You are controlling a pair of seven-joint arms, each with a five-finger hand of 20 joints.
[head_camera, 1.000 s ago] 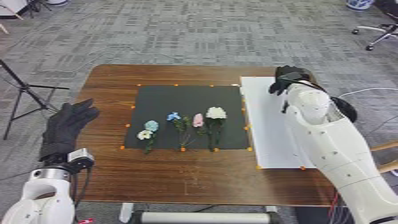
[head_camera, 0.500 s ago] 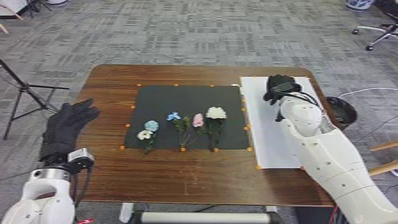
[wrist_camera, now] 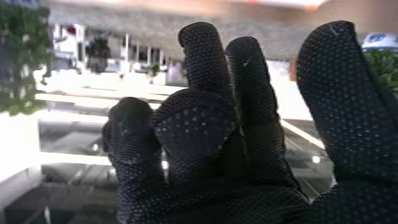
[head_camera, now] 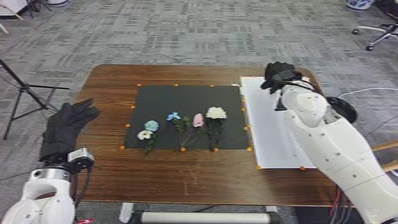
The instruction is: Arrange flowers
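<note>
Several flowers lie on the black mat [head_camera: 178, 97]: a large white flower [head_camera: 216, 114], a pink flower [head_camera: 198, 120], a blue flower [head_camera: 174, 116], a light blue flower [head_camera: 151, 125] and a small white flower [head_camera: 145, 134]. Their stems point toward the robot. In the head view my right hand [head_camera: 282, 75] is above the far end of the white board, apart from the flowers. The right wrist view shows the right hand [wrist_camera: 222, 195] holding nothing, mostly straight-fingered with one finger bent. My left hand [head_camera: 67, 127] is open at the table's left edge, palm and fingers extended.
The white board [head_camera: 271, 137] lies right of the mat, with orange markers around the mat's edges. A dark round bin [head_camera: 343, 110] stands beyond the table's right edge, partly behind the right arm. A black tripod [head_camera: 28, 90] stands at the left.
My right hand has moved slightly left and toward the robot, then back toward the table's far edge. The left hand and the flowers have stayed in place.
</note>
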